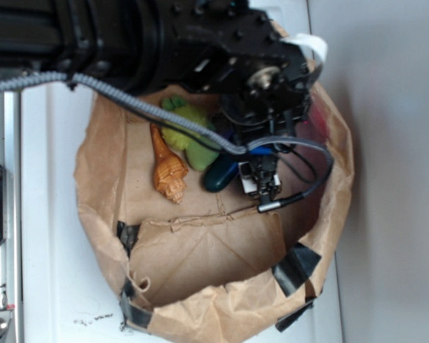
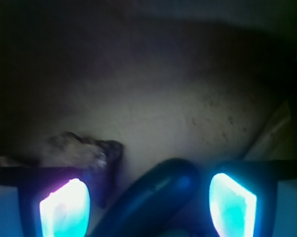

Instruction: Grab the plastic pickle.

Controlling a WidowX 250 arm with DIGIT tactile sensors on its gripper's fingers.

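The plastic pickle (image 1: pixel 220 174) is a glossy dark green oblong lying on the floor of a rolled-down brown paper bag (image 1: pixel 221 300). My gripper (image 1: pixel 260 180) is down inside the bag, just to the right of the pickle. In the wrist view the pickle (image 2: pixel 160 197) lies slantwise between my two glowing fingers (image 2: pixel 64 207), with its rounded end pointing up and to the right. My gripper (image 2: pixel 148 205) is open, and a gap shows on the left side of the pickle. The pickle's lower end is cut off by the frame.
An orange shell (image 1: pixel 168 168) lies left of the pickle, and another lumpy object (image 2: pixel 89 153) shows beside my left finger. A fuzzy lime-green plush (image 1: pixel 189 132) sits behind them. The bag's walls rise all around. A grey cable (image 1: pixel 164 107) hangs across the bag.
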